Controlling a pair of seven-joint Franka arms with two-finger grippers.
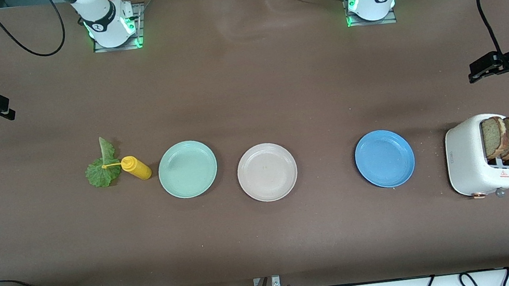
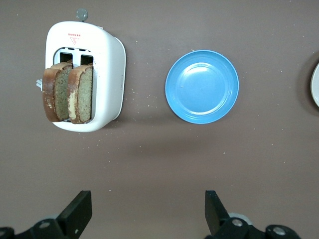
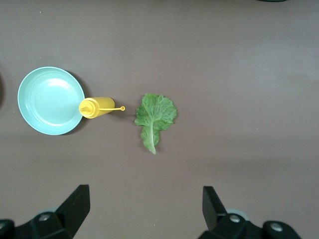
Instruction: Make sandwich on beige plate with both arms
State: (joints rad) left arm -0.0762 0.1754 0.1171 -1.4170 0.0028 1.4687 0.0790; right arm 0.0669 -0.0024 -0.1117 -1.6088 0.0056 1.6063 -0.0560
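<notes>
The beige plate (image 1: 267,172) lies empty mid-table between a mint green plate (image 1: 187,169) and a blue plate (image 1: 384,158). Its edge shows in the left wrist view (image 2: 315,84). Two brown bread slices (image 1: 501,134) stand up out of a white toaster (image 1: 468,160) at the left arm's end, also in the left wrist view (image 2: 67,92). A green lettuce leaf (image 1: 102,169) lies flat at the right arm's end, also in the right wrist view (image 3: 155,117). My left gripper (image 2: 148,211) is open and empty, up over bare table near the toaster. My right gripper (image 3: 145,209) is open and empty, over bare table near the lettuce.
A yellow squeeze bottle (image 1: 137,167) stands upright between the lettuce and the mint green plate, its nozzle over the leaf. The toaster (image 2: 109,64) and blue plate (image 2: 202,86) show in the left wrist view. Cables run along the table edge nearest the camera.
</notes>
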